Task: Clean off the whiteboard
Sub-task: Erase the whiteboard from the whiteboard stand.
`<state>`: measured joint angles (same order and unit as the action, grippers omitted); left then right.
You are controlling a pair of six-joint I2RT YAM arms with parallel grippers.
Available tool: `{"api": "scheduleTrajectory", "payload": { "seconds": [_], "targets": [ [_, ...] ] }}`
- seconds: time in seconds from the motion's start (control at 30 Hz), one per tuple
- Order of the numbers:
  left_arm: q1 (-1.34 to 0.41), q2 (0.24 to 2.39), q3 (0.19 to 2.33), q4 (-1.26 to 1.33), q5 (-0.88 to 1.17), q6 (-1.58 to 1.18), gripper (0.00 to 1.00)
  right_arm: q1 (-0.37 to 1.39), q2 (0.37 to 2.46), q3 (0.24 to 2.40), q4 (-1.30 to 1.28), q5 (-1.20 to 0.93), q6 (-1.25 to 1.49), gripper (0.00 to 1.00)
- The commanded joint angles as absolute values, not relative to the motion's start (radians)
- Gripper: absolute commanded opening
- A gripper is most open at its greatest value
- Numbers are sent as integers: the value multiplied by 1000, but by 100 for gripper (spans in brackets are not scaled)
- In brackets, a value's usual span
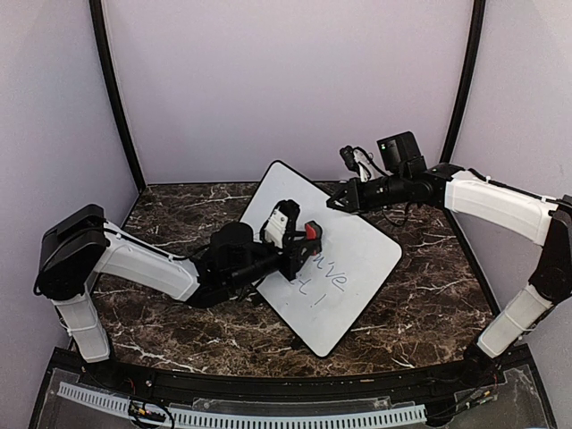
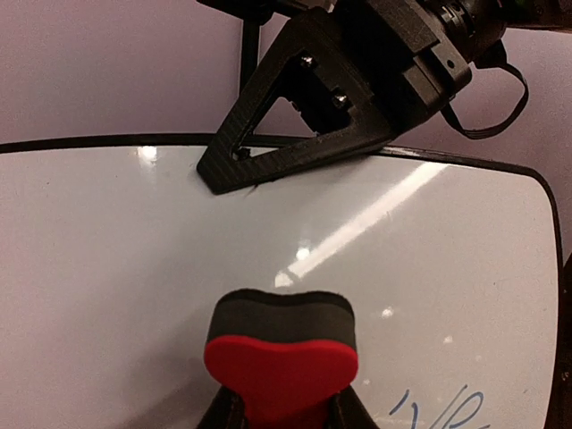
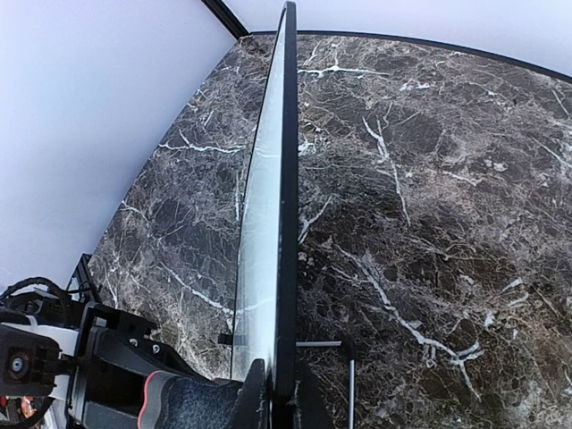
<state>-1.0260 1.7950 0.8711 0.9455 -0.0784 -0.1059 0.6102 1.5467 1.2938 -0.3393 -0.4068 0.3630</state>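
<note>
Handwriting (image 1: 317,275) in blue on whiteboard (image 1: 368,252): two short lines, perhaps "ave" and "t!", start hidden behind left gripper (image 1: 302,246). Cut off at bottom edge in left wrist view. Whiteboard slantwise at middle of table (image 1: 420,313), reaching from marble's back edge nearly to its front edge. Left gripper clamped on red eraser (image 2: 281,357), dark felt face against whiteboard above writing. Right gripper (image 3: 277,393) pinched tight on far rim, fingertips hard to make out. Bare white from eraser to far rim; bare marble either side of whiteboard.
</note>
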Motion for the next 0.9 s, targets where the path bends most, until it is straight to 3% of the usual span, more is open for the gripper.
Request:
{"api": "scheduleTrajectory", "payload": {
  "seconds": [0.0, 0.47, 0.87],
  "targets": [
    [-1026, 1841, 933, 792, -119, -83, 0, 682, 1602, 1252, -290, -459, 192, 0],
    [-1072, 1828, 732, 847, -144, -166, 0, 682, 1606, 1252, -288, -459, 193, 0],
    [-1072, 1869, 919, 805, -150, -98, 0, 682, 1602, 1252, -291, -454, 191, 0]
  ]
}}
